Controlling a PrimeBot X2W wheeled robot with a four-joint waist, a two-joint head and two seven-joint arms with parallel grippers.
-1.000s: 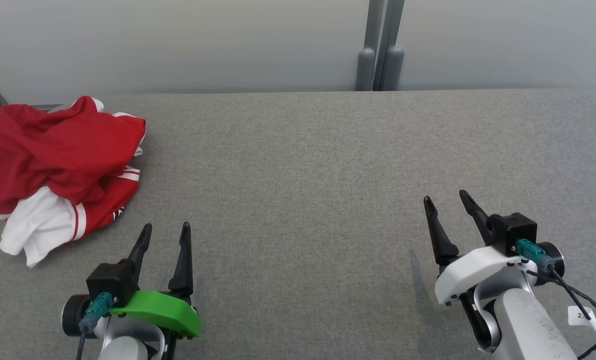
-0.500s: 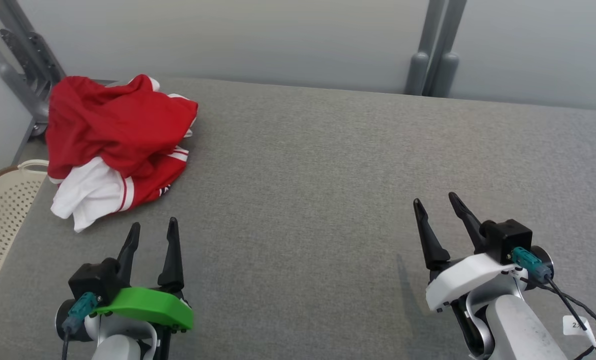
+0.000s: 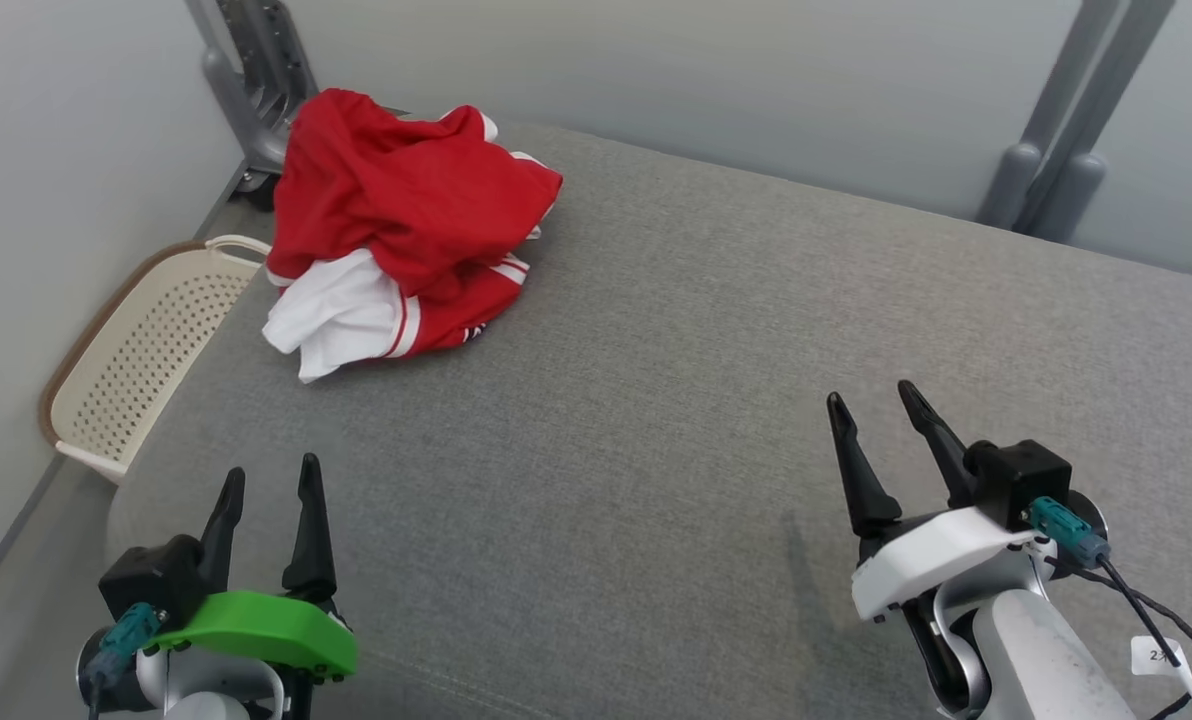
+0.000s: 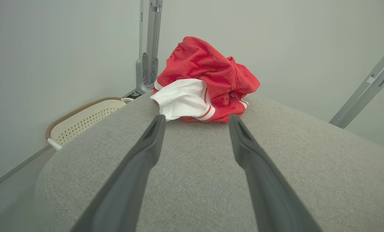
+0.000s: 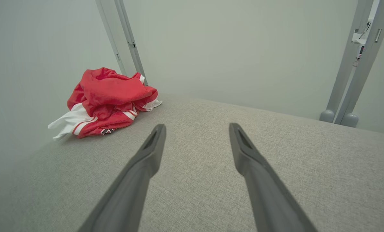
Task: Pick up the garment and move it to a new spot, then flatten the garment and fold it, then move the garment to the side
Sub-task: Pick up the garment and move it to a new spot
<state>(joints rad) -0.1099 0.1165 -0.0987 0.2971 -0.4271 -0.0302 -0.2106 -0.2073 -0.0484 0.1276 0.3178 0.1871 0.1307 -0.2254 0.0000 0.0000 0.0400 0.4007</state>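
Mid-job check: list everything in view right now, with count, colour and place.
jersey: one, red and white, crumpled at the table's far left corner
table: one, grey fabric top, under both grippers
basket: one, cream with a brown rim, on the floor left of the table
metal upright: one, grey, behind the far left corner
paired posts: two, grey, beyond the far right edge
left gripper: one, dark fingers, green cover, near left, jaws open and empty
right gripper: one, dark fingers, white cover, near right, jaws open and empty
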